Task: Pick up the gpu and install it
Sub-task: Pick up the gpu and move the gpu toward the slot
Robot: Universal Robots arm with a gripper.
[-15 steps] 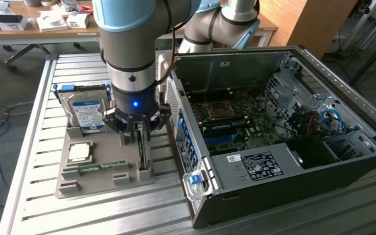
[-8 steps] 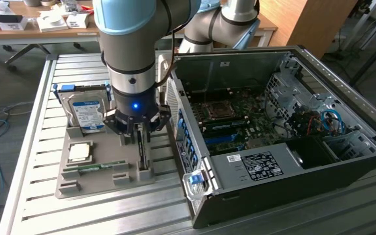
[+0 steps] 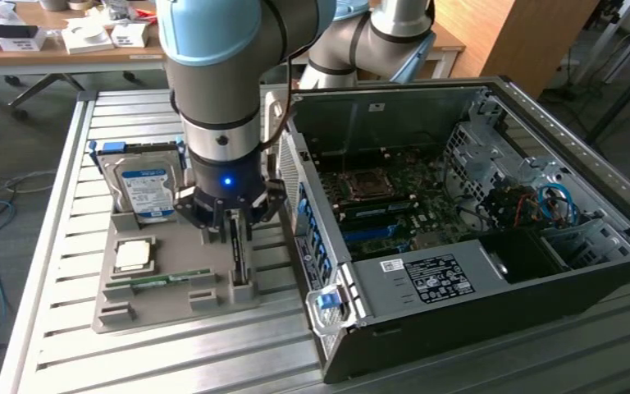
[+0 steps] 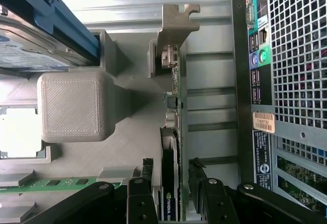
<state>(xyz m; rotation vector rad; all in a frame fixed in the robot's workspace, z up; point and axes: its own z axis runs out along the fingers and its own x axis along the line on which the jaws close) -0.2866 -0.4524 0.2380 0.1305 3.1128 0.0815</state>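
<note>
The gpu (image 3: 239,264) stands on its edge in a slot of the grey holder tray (image 3: 162,304) on the metal table. In the wrist view the gpu (image 4: 173,98) shows edge-on, with its grey metal bracket (image 4: 174,24) at the far end. My gripper (image 3: 230,231) has come down over the card from above. It is open, with one finger (image 4: 147,172) on each side of the card's near end and a small gap to the card on both sides. The gripper (image 4: 171,169) straddles the card without clamping it.
The tray also holds a silver hard drive (image 3: 145,185), a square CPU (image 3: 134,256) and a green memory stick (image 3: 162,281). The open computer case (image 3: 458,271) lies close beside the tray on the exterior view's right, motherboard (image 3: 403,205) exposed. Its rear panel (image 4: 291,55) is near the gripper.
</note>
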